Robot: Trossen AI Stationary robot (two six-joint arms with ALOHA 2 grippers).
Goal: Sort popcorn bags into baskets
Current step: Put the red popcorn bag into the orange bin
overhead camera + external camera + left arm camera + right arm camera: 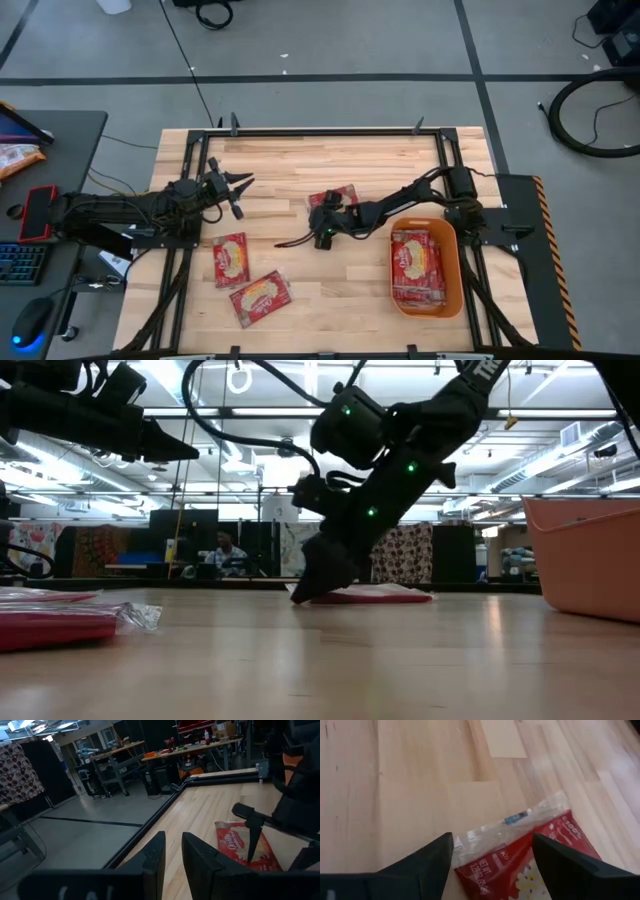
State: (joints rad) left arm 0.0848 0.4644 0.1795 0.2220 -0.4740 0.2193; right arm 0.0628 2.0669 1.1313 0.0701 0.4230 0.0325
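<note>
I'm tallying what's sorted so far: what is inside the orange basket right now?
The orange basket holds red popcorn bags, stacked flat and filling most of its floor. At least two show; any beneath them are covered, so the exact count cannot be told.

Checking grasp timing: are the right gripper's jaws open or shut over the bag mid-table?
Open. In the right wrist view the right gripper has its jaws spread either side of the popcorn bag, which lies flat on the table.

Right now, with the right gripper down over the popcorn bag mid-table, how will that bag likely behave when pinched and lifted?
The right gripper straddles the popcorn bag, fingers open. The bag lies flat and thin, so it probably weighs little and may sag when held by one end. Its clear, glossy wrapper edge looks slick, so it could slide on the wooden table or slip from a shallow pinch.
</note>
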